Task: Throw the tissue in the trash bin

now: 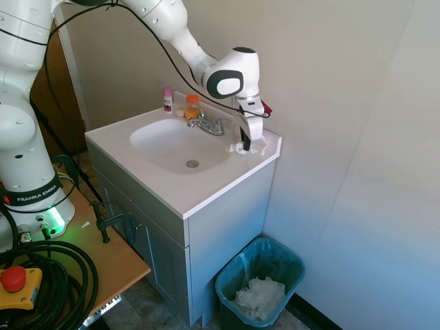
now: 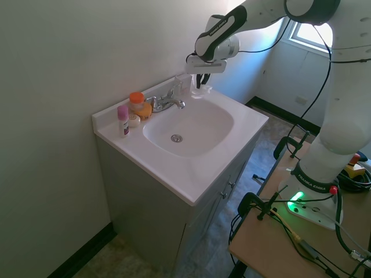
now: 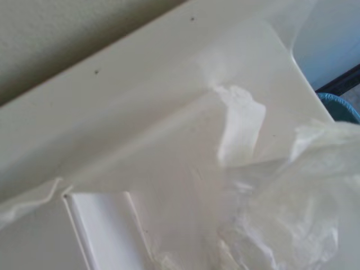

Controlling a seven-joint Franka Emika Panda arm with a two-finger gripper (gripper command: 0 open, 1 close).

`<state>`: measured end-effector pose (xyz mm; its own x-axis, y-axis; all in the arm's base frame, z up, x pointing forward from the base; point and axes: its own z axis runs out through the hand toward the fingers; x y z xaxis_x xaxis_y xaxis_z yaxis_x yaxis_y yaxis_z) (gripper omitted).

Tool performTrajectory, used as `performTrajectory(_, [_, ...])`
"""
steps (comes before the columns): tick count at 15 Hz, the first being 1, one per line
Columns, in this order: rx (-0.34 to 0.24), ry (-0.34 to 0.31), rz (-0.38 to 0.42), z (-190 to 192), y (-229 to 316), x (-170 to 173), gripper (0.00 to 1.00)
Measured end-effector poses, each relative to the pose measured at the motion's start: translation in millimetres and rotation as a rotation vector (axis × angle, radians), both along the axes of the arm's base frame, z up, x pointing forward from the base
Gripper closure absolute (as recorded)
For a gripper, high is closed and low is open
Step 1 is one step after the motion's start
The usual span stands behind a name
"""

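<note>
White crumpled paper, the tissue (image 1: 248, 148), sits on the back corner of the vanity top, the desk (image 1: 206, 189) in this scene, close to the wall and just beside the tap (image 1: 206, 125). The pincer (image 1: 246, 145) points straight down onto it, so the wad lies directly beneath and between the fingertips, not off to either side. In the first exterior view the dark fingers reach down to the wad with white paper showing beside them; whether they are spread or already pressed on the paper cannot be told from either outside camera. The wrist view shows thin, creased tissue (image 3: 264, 214) filling much of the frame against the pale desk surface, which fits a very close approach.

The relation that matters next is between this corner and the trash bin (image 1: 260, 289). The bin stands on the floor beside the cabinet, below and outward from the corner where the pincer works, well apart in height. A sliver of its teal rim (image 3: 344, 104) shows past the desk's edge in the wrist view, so it lies just beyond that edge. Crumpled white paper already lies inside it. Judging from this, the carry would go up, out past the desk's edge, then down over the bin's open mouth. The wad has no clear long axis, so approach angle matters little.
</note>
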<state>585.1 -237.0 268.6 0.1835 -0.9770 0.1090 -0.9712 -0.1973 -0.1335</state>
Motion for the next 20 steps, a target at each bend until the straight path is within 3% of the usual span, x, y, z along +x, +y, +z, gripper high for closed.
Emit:
performTrajectory(4, [0.025,-0.060,-0.021,39,-23,-9,1.00])
performTrajectory(8, [0.029,-0.117,-0.153,84,-102,-52,1.00])
performTrajectory(11, [0.033,-0.095,-0.273,61,-175,-87,1.00])
performTrajectory(14, [0.041,-0.008,-0.334,-10,-216,-98,1.00])
performTrajectory(15, [0.041,0.017,-0.336,-31,-221,-96,0.00])
performTrajectory(17, [0.056,0.042,-0.318,-57,-223,-89,0.00])
performTrajectory(20, [0.062,0.049,-0.300,-64,-229,-86,0.00])
